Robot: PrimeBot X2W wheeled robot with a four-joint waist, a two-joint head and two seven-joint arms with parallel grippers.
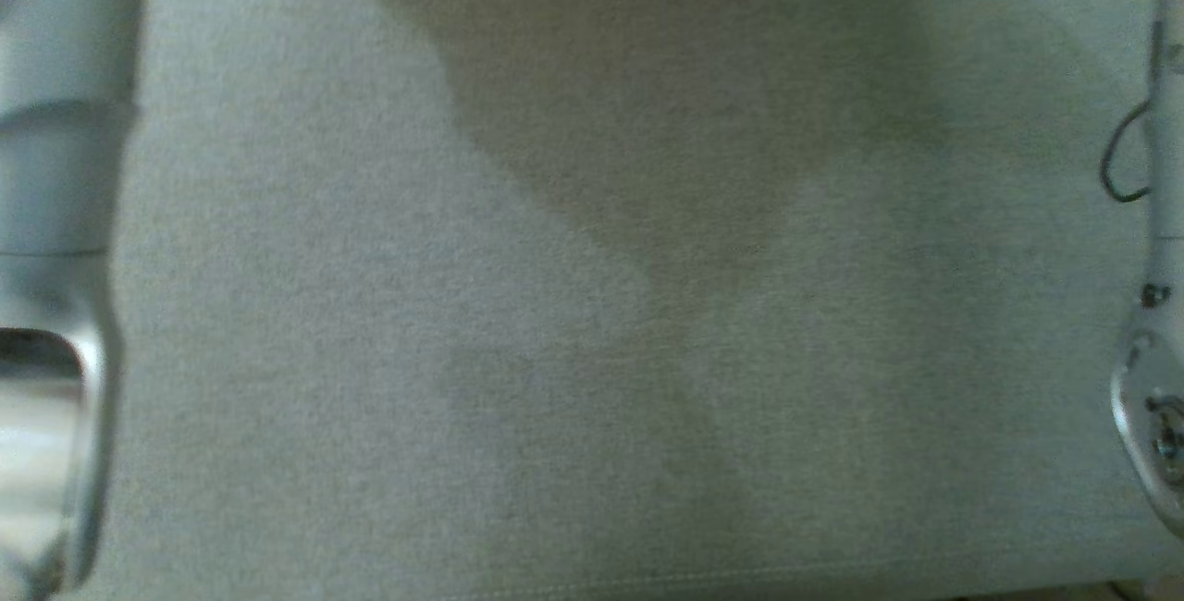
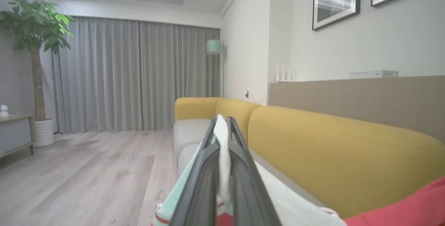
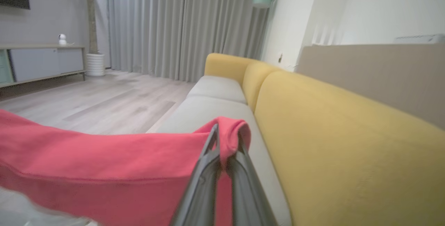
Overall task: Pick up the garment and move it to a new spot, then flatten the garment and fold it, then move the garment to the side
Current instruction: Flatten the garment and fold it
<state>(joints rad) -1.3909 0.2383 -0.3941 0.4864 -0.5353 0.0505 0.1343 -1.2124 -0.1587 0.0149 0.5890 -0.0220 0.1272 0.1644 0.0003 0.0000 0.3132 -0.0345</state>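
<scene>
The red, white and mint cloth garment (image 3: 104,163) hangs in the air above the grey seat of the yellow sofa (image 1: 592,351). Our left gripper (image 2: 222,121) and right gripper (image 3: 226,137) each pinch an edge tight. We should hold it level, pull it flat and lower it slowly

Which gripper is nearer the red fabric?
Right. The right gripper is shut on the red fabric; the left gripper pinches white fabric, with red off to one side.
</scene>
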